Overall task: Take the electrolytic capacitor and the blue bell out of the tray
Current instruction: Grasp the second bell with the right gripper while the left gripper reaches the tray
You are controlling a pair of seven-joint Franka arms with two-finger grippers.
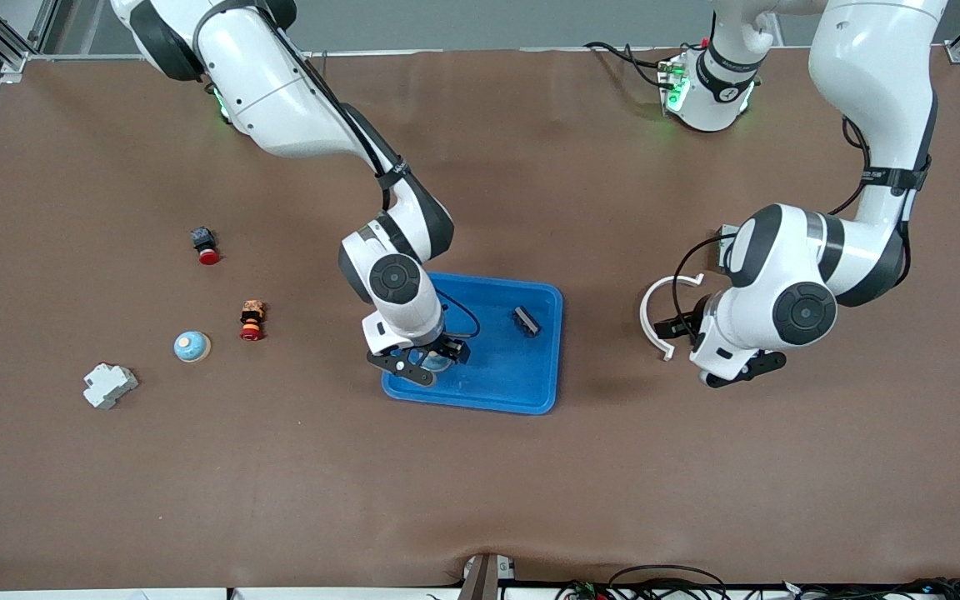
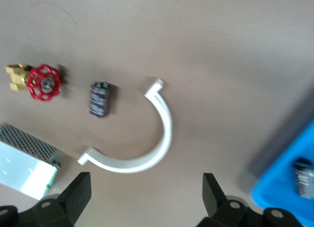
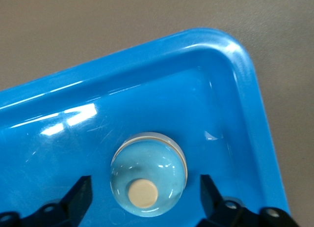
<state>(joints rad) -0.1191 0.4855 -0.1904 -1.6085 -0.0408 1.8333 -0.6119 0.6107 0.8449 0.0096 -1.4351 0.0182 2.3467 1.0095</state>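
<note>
While the right gripper (image 1: 428,360) is poised low over the corner of the tray (image 1: 540,392) nearest the front camera and the right arm's end, its fingers are seen spread on either side of the bell (image 3: 148,180) without yet gripping it. The bell, a glossy pale-blue dome with a cream button on top, sits on the tray floor just beside the rim. Slippage is judged the chief risk: the dome is smooth and rounded, so pads closed too high could squeeze it out downward or send it skidding against the rim. A finger could also be caught on the raised rim, which would tilt or drag the tray. The left gripper (image 1: 734,372) is held over bare table off the tray's left-arm end, jaws released and empty. In its wrist view a dark printed cylinder (image 2: 100,99) is noted lying on the table, near a white half-ring clamp (image 2: 147,143), a red-handled valve (image 2: 37,81) and a grey box (image 2: 27,160). A small dark part (image 1: 526,321) remains in the tray; it is the electrolytic capacitor, still to be removed. A second bell-like dome (image 1: 192,346) on the table toward the right arm's end could be mistaken for the target.
</note>
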